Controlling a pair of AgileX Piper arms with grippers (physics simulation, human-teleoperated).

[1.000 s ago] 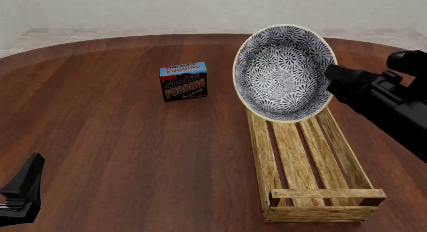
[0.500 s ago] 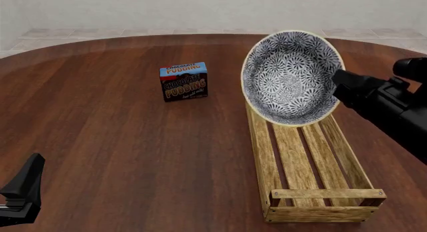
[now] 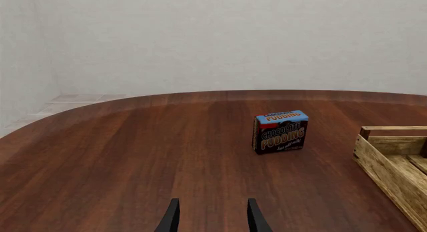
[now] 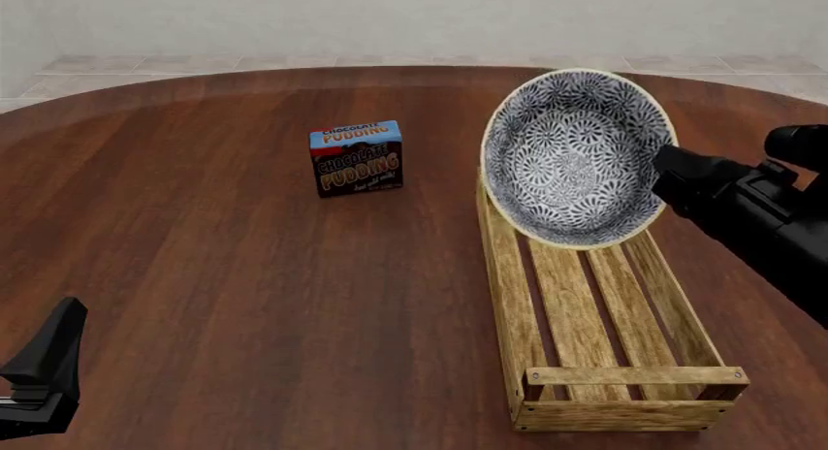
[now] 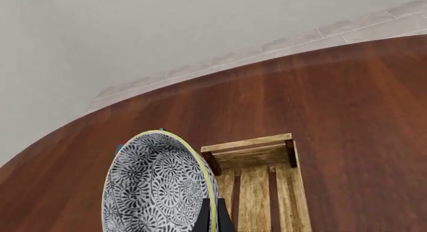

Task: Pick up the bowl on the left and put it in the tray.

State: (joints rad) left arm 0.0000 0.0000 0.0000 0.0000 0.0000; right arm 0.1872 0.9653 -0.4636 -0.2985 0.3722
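Bowl hanging over the crate

Right gripper (image 4: 662, 169) is pinching the bowl (image 4: 577, 157) by its rim, tipped on edge above the tray's (image 4: 518, 305) 12 o'clock end. Left gripper (image 3: 212, 219) sits spread apart, nothing in it. Pudding box (image 4: 356, 158) at the bowl's 9 o'clock.

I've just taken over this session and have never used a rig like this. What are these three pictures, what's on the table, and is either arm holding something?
You are seeing two robot arms at a round wooden table, in a simulator. The front view looks forward over both arms; each wrist view looks along one arm's jaws. On the table stand a chocolate pudding box and a long slatted wooden tray. The right gripper is clamped on the rim of the patterned bowl, holding it tilted on edge in the air over the tray's far end. In the right wrist view the bowl fills the foreground. The left gripper holds nothing; its jaws are open, low on the near left.
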